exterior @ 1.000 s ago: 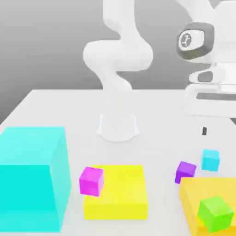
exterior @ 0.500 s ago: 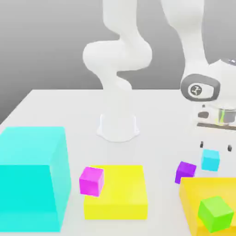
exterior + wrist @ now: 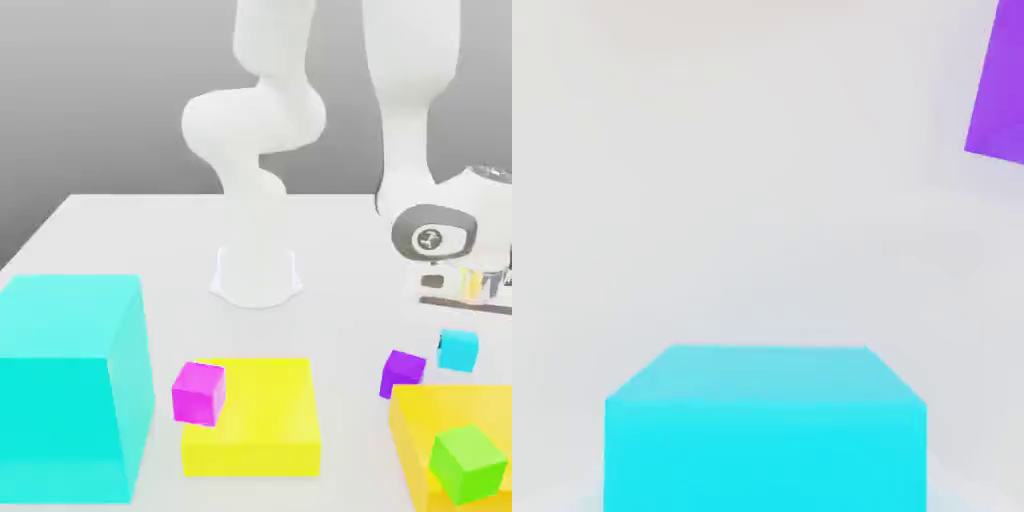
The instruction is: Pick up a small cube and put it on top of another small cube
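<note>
1. The backdrop (image 3: 110, 90) was plain grey, darkening downward toward the surface.
2. The broad work surface (image 3: 150, 240) was matte white, with a straight far edge.
3. Lighting was bright and diffuse, with faint shadowing on the surface.

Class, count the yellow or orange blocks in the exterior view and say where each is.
2: a flat yellow block beside the huge cyan cube, and an orange one at the view's right edge. Others could be hidden behind the huge cube.

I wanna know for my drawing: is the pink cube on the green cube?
No, the pink cube is on the yellow block.
</note>
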Available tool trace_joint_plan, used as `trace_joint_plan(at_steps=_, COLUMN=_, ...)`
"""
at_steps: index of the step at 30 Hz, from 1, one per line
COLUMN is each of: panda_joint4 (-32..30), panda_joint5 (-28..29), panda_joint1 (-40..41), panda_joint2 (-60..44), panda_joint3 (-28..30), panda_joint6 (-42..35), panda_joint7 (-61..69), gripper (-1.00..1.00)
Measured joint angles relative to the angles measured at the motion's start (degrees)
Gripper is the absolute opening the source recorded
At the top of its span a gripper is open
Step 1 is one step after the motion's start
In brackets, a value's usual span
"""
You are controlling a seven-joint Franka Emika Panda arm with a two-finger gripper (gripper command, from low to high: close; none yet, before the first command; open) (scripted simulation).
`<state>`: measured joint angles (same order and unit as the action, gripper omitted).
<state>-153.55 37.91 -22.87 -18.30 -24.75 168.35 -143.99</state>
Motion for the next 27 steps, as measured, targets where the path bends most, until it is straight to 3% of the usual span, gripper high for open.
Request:
trace_joint_plan(at_steps=6, panda_joint4=-2.3, panda_joint5=-13.2, panda_joint1=9.1, panda_joint2=6.7, panda_joint3=-12.0, panda_joint6=-3.7, panda_joint7=9.9, gripper=-1.00)
trace_joint_plan(at_steps=11, panda_joint4=-3.4, panda_joint5=-25.0, panda_joint1=13.5, panda_joint2=12.2, panda_joint3=-18.2, panda_joint6=-7.1, panda_joint7=19.2, gripper=-1.00)
trace_joint_plan(at_steps=27, panda_joint4=27.0, panda_joint5=-30.0, panda_joint1=29.4, panda_joint2=7.5, panda_joint3=-7.0, panda_joint6=-32.7, panda_joint7=41.8, gripper=-1.00)
